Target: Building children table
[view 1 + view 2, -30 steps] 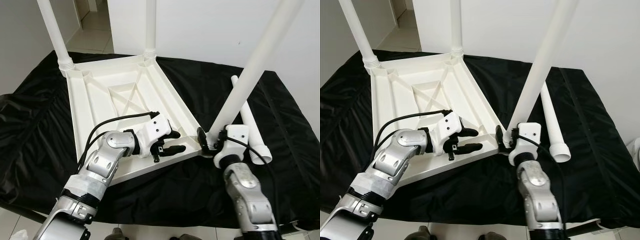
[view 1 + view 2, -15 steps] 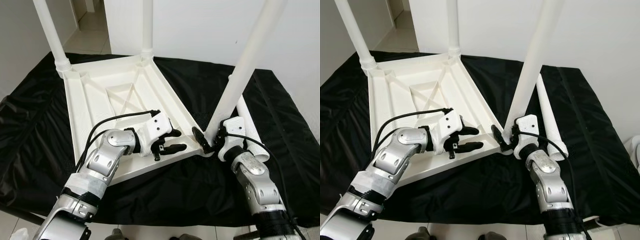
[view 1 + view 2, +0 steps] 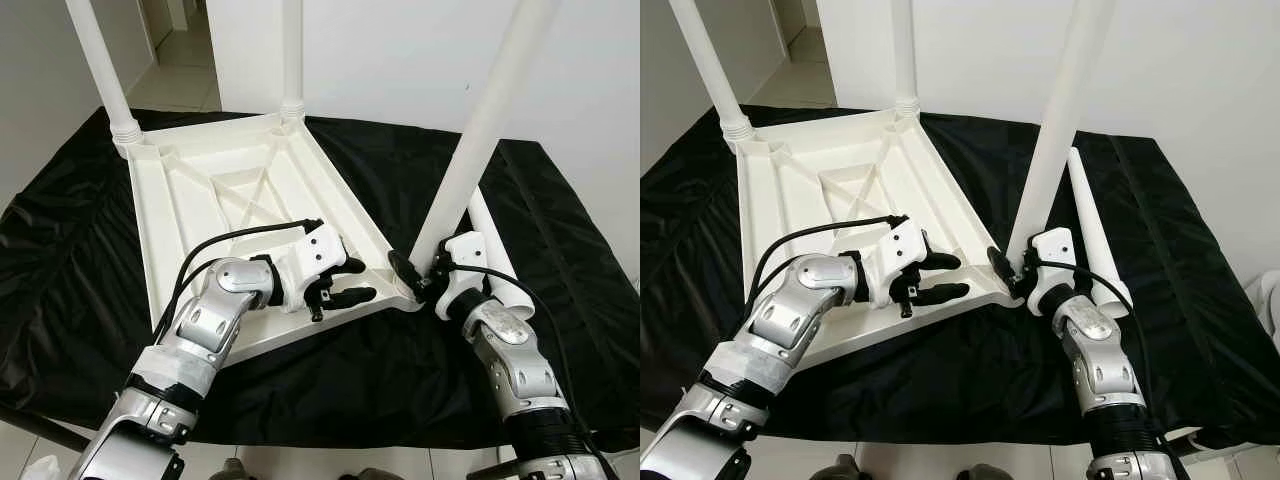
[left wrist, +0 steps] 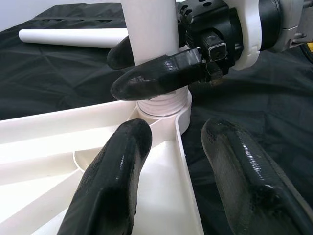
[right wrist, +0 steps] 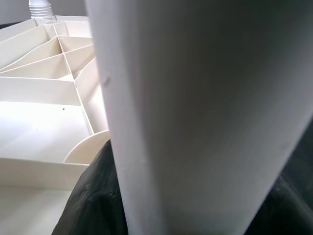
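Fingers of the right gripper [image 3: 418, 278] clamp the third leg [image 3: 470, 150] at its corner socket, center-right; left gripper [image 3: 345, 282] spread open, held over the upturned tabletop [image 3: 190, 200]. Looks three-quarters done: fourth leg [image 3: 1090, 240] lies loose on the black cloth [image 3: 60, 270].

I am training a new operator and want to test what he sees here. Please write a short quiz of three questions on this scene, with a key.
1. True or false: the right gripper is shut on a leg.
2. How many legs stand in the tabletop?
A. one
B. two
C. three
3. Fill in: the spare leg lies on the black ____.

Key
1. True; its fingers clamp the leg's base at the near corner.
2. C
3. cloth. The left gripper is open over the tabletop's near edge.
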You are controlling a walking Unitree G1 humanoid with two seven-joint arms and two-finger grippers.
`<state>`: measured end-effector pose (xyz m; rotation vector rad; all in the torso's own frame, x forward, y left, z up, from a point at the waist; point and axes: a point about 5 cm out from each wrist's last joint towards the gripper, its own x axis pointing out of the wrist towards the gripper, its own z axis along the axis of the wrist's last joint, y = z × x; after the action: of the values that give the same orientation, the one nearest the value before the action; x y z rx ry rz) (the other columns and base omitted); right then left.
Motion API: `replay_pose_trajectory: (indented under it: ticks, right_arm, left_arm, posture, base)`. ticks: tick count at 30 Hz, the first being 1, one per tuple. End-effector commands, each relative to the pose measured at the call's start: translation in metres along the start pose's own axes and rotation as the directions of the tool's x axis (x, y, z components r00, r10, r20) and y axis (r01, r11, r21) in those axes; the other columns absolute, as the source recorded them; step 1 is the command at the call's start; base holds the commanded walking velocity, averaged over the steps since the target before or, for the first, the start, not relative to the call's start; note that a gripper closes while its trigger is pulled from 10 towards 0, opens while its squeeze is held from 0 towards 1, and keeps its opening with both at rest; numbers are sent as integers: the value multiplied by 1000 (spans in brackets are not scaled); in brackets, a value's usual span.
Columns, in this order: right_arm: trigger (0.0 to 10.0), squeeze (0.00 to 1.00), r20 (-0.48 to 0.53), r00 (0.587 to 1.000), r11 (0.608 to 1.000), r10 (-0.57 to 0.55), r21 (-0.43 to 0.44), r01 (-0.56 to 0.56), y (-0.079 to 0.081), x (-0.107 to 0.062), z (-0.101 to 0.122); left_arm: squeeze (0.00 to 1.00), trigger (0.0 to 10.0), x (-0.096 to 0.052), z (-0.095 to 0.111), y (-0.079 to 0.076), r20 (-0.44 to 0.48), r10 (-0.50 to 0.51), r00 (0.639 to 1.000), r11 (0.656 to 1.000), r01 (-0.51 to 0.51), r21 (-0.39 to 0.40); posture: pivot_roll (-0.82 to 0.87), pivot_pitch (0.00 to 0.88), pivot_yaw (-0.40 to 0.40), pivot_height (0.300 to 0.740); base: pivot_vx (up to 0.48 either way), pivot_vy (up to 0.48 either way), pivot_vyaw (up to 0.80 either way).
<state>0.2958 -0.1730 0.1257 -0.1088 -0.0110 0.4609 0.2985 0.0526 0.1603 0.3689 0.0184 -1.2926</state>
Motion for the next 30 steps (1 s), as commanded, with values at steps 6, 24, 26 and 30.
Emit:
replay_pose_trajectory:
  ticks: [6,24,26,30]
  right_arm:
    - [10000,0,-13,997,997,-70,30,71,3,-1,-6]
    - [10000,1000,56,912,910,-406,120,397,28,-1,12]
    - [10000,1000,68,900,896,-430,160,415,30,-1,14]
    - [10000,1000,77,889,886,-452,157,436,35,-1,19]
  left_arm:
    - [0,10000,4,0,-1,-5,1,1000,1000,-1,0]
    - [0,10000,12,1,4,-8,-42,999,999,42,12]
    - [0,10000,12,1,5,-8,-36,999,999,37,12]
    - [0,10000,10,0,7,-9,-23,1000,1000,23,10]
  posture:
    - [-27,0,19,740]
    - [-77,0,57,740]
    - [-73,0,51,740]
    - [-73,0,49,740]
  base:
    - [0,0,0]
    - [0,0,0]
    - [0,0,0]
    - [0,0,0]
